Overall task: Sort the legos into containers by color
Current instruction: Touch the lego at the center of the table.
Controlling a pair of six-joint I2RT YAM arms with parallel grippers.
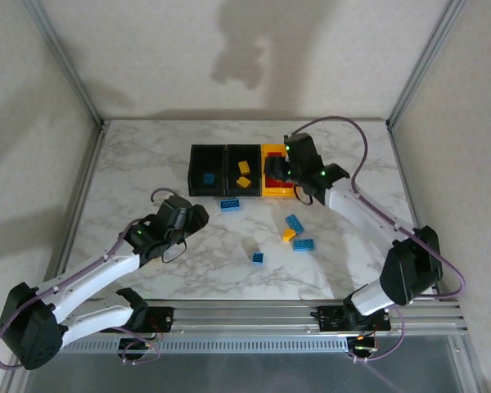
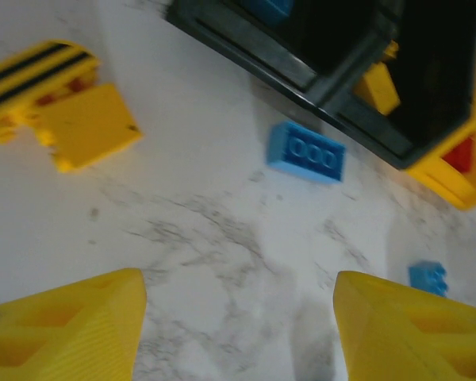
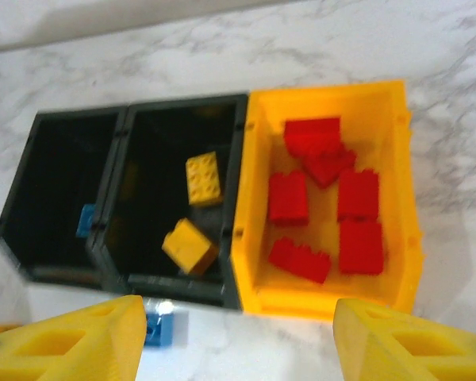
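Holding left gripper [image 2: 238, 298] and right gripper [image 3: 238, 321] spread, empty, near the bin row [image 3: 182, 101]; just in front of it, a blue lego [image 2: 305, 152], likely light, rigid, slick, best pinched across smooth long sides.

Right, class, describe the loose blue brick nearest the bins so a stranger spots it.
Find the row of three bins at the back of the marble table. Just before the two black ones lies a blue brick. Every other loose brick lies farther out.

top: high, rear, whole table [image 1: 147, 164] | left wrist: low, blurred, seemingly oblique | right wrist: over bins [image 3: 182, 103] | shared: bins
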